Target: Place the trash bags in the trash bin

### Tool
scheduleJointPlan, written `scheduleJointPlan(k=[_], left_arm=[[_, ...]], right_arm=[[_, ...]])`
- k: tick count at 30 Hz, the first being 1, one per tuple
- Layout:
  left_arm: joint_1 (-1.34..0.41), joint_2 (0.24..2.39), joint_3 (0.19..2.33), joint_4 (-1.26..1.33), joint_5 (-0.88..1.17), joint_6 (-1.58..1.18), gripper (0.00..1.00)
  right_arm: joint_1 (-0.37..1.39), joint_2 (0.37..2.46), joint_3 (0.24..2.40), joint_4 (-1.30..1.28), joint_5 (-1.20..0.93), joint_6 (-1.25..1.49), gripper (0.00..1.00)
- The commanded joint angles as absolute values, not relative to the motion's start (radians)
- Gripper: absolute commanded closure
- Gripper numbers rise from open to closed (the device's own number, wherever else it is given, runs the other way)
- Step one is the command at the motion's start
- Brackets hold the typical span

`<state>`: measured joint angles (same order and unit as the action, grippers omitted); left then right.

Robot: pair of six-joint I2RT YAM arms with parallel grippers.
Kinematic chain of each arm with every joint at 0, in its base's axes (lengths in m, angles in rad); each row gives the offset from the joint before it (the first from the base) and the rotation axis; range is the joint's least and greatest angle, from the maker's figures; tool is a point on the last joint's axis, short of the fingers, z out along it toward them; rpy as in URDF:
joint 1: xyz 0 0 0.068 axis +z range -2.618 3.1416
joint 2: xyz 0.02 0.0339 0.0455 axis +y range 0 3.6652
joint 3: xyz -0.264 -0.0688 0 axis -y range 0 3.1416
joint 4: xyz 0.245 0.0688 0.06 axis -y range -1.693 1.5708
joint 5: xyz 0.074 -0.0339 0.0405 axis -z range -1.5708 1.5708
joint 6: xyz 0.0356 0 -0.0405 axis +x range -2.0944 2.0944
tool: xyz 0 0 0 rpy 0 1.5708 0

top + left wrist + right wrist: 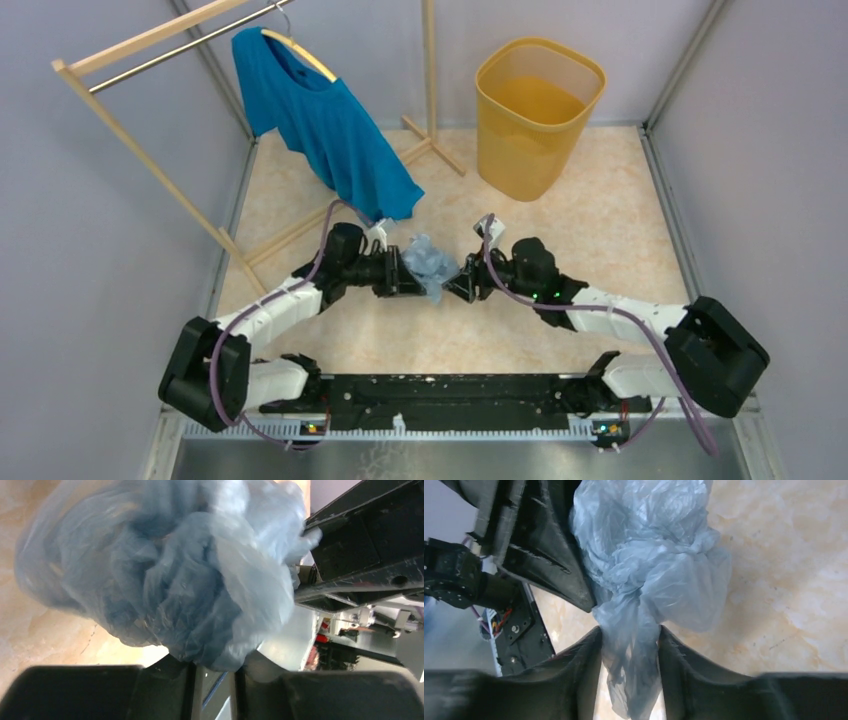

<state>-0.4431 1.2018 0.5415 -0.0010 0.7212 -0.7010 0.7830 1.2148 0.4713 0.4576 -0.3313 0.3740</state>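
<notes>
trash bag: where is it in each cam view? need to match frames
Top external: trash bag mid-frame, a small bunch well short of the trash bin.
Left wrist: fills the upper centre, dipping toward the bottom edge.
Right wrist: centre, tail running down to the bottom edge.
Shared landmark: marbled beige tabletop.

Floor (pixel 600 230) toward trash bin (pixel 525 150) open; T-shirt (pixel 330 130), rack (pixel 150 165) crowd left.

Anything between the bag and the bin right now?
Nothing visible. The bag is mid-floor, and the floor from there up-right to the bin is bare. The rack foot and the T-shirt lie left of that line.
</notes>
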Motion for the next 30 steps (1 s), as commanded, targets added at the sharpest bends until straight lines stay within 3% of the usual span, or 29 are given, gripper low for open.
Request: scheduleJointPlan(k=[1, 3, 5, 7, 10, 14, 18, 26, 28, 30], left_arm=[[-0.46, 1.213, 0.62, -0.05, 0.72, -0.634, 0.6], [-0.46, 1.18, 0.645, -0.135, 0.624, -0.592, 0.27], [-0.46, 1.115, 0.65, -0.178, 0.536, -0.565, 0.1], [-0.459, 1.043, 0.629, -0.178, 0.473, -0.561, 0.02], [-0.46, 0.97, 0.566, -0.072, 0.454, -0.583, 0.02], [-0.464, 0.987, 0.5, 0.125, 0.63, -0.681, 0.02], [-0.528, 1.099, 0.518, 0.229, 0.7, -0.719, 0.02], [-0.667, 1.278, 0.596, 0.192, 0.565, -0.697, 0.03], [-0.678, 1.3, 0.592, 0.242, 0.575, -0.714, 0.07], [-0.681, 1.316, 0.604, 0.231, 0.556, -0.719, 0.22]], right_arm=[[0.796, 1.241, 0.568, 0.418, -0.307, 0.447, 0.72], [0.784, 1.192, 0.579, 0.297, -0.146, 0.547, 0.98], [0.731, 1.147, 0.57, 0.185, -0.141, 0.726, 1.0], [0.623, 1.128, 0.509, 0.289, -0.367, 0.92, 1.0], [0.493, 1.127, 0.334, 0.638, -0.595, 1.277, 1.0], [0.464, 1.141, 0.22, 0.913, -0.626, 1.475, 1.0], [0.471, 1.118, 0.238, 0.901, -0.607, 1.486, 1.0], [0.483, 1.022, 0.275, 0.759, -0.604, 1.437, 1.0], [0.483, 0.999, 0.271, 0.739, -0.607, 1.429, 1.0], [0.483, 0.976, 0.271, 0.72, -0.607, 1.416, 1.0]])
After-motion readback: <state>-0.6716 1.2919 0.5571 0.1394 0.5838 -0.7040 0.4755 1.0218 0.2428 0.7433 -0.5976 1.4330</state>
